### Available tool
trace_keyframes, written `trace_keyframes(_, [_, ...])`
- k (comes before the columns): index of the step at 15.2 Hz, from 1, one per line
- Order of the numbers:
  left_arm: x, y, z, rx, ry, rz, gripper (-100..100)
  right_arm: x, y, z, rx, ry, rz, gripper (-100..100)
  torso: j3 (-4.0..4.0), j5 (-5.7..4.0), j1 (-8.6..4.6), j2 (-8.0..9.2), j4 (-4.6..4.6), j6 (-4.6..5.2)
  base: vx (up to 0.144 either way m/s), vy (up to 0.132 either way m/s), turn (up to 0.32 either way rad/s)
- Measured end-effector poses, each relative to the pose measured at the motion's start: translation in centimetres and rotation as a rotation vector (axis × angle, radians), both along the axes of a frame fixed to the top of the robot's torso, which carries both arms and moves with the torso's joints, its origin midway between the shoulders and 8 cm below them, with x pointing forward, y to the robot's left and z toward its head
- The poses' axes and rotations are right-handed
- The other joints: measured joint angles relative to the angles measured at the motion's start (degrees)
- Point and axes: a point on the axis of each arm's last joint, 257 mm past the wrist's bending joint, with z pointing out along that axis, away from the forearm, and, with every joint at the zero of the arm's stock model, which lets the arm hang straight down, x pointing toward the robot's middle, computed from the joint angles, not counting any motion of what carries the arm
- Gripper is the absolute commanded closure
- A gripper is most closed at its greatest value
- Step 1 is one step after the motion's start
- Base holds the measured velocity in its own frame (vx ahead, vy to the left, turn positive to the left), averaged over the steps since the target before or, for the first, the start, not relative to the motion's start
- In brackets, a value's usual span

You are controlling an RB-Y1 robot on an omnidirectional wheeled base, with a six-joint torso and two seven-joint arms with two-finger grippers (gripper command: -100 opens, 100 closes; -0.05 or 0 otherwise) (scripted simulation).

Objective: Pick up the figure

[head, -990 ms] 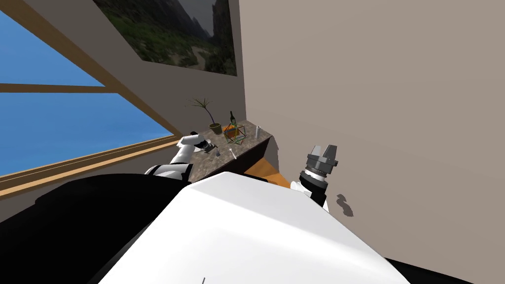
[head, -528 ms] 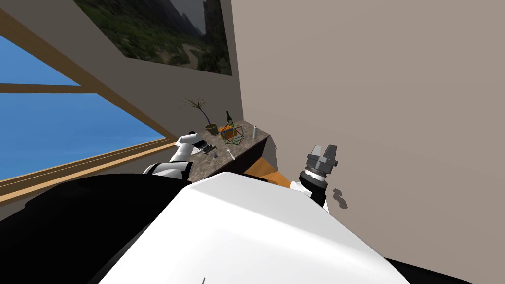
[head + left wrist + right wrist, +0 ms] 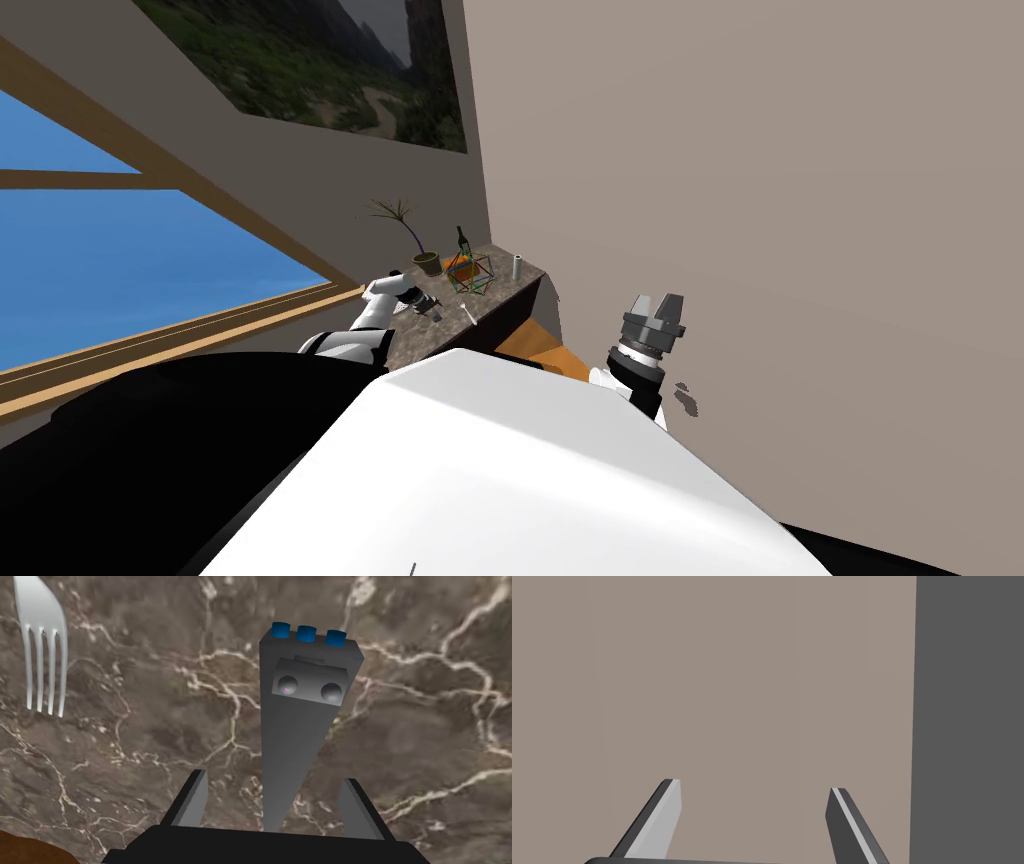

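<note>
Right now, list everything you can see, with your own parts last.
figure: one, grey with blue studs, on the counter between left jaws
fork: one, silver, beside the figure
counter: one, brown marbled, in the room's corner
potted plant: one, green, counter's far end
bottle: one, dark, beside the plant
wire frame: one, greenish, holding something orange, beside the bottle
cylinder: one, pale grey, near the wall
left jaws: open, clear of the figure's sides
right jaws: open, raised facing the wall
</note>
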Motion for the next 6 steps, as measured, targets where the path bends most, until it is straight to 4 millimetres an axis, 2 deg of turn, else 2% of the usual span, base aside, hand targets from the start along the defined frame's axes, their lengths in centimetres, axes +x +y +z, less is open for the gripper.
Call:
trace_keyframes(4, [0.0, 0.0, 0.0, 0.001, 0.001, 0.000, 100, 0.0, 0.0, 0.0, 0.000, 0.000, 0.000, 0, -0.02, 0.01, -0.05, -0.04, 0.00, 0.01, 0.002, -0.005, 0.011])
trace_keyframes(6, [-0.1, 0.2, 1.0, 0.002, -0.002, -0.005, 100, 0.0, 0.0, 0.0, 0.000, 0.000, 0.000, 0, -0.01, -0.06, -0.18, -0.06, 0.02, -0.04, 0.015, -0.029, 0.062])
